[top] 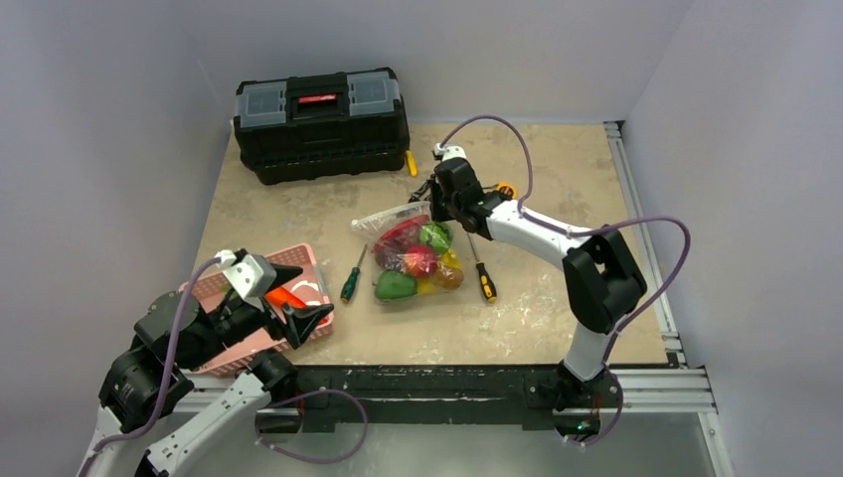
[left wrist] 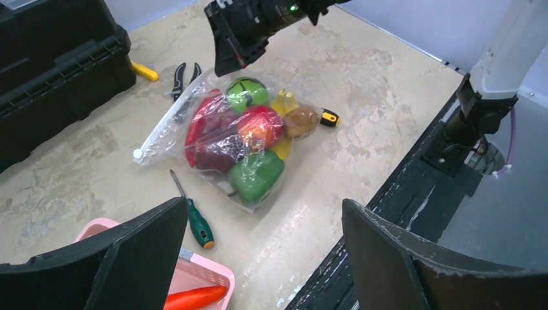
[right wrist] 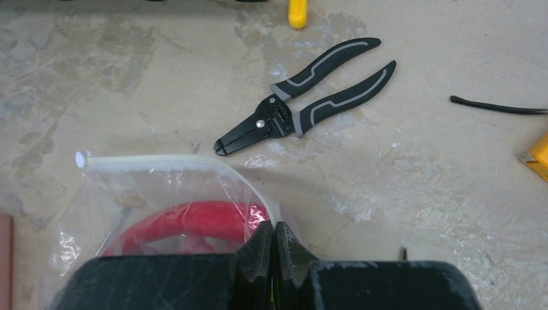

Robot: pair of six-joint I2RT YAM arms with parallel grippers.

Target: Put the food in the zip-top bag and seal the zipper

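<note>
Clear plain plastic zip-top bag [top: 386, 221] mostly filled; one carrot left out.
Glossy toy fruits and vegetables [top: 418, 263] lie inside it at table centre, but an orange toy carrot [left wrist: 194, 297] sits in the pink plastic basket [top: 303, 253] at the bag's 8 o'clock, under the left gripper [top: 303, 294], whose jaws gape wide and hold nothing. The right gripper [right wrist: 274, 234], jaws pressed together, touches the whitish zipper strip [right wrist: 161, 159] at the bag's 12 o'clock edge. Whether it nips plastic, or how much is sealed, I cannot tell.
</note>
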